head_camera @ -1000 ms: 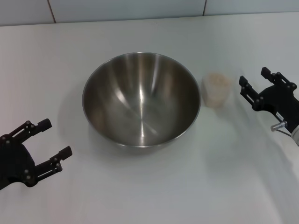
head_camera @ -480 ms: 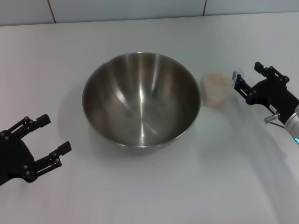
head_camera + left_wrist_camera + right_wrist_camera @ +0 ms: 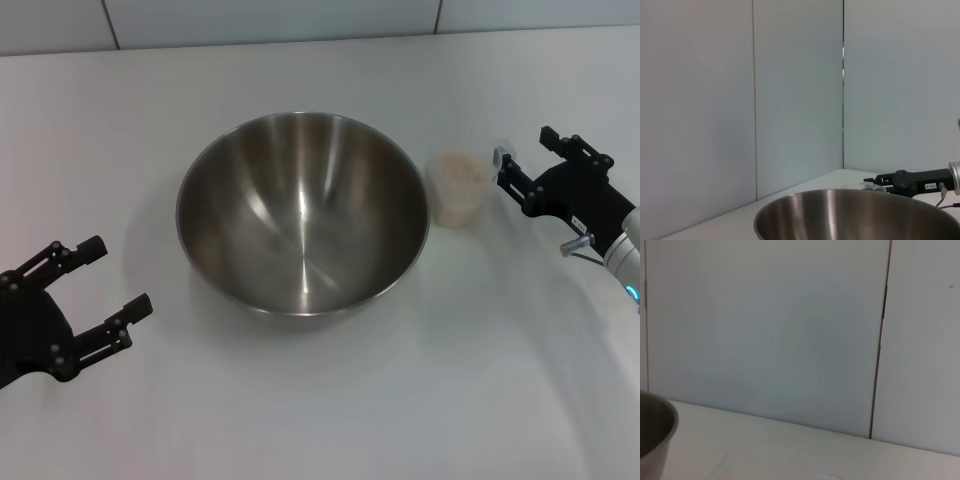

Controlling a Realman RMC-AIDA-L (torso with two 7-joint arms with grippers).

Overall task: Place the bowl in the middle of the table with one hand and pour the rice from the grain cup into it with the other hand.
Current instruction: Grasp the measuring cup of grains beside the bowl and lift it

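Observation:
The steel bowl [image 3: 303, 211] stands empty in the middle of the white table [image 3: 320, 400]. It also shows in the left wrist view [image 3: 855, 215] and at the edge of the right wrist view [image 3: 652, 440]. The grain cup [image 3: 459, 190] stands upright just right of the bowl, with rice [image 3: 461, 168] in it. My right gripper [image 3: 524, 160] is open, its fingertips just right of the cup, one touching its clear handle. It also shows far off in the left wrist view [image 3: 875, 180]. My left gripper [image 3: 115, 282] is open and empty at the front left, clear of the bowl.
A grey tiled wall [image 3: 270, 20] runs along the table's far edge. White tabletop stretches in front of the bowl and behind it.
My right gripper has moved left and a little farther back, closing in on the cup. My left gripper has barely moved. The bowl has not moved; the cup has shifted slightly left.

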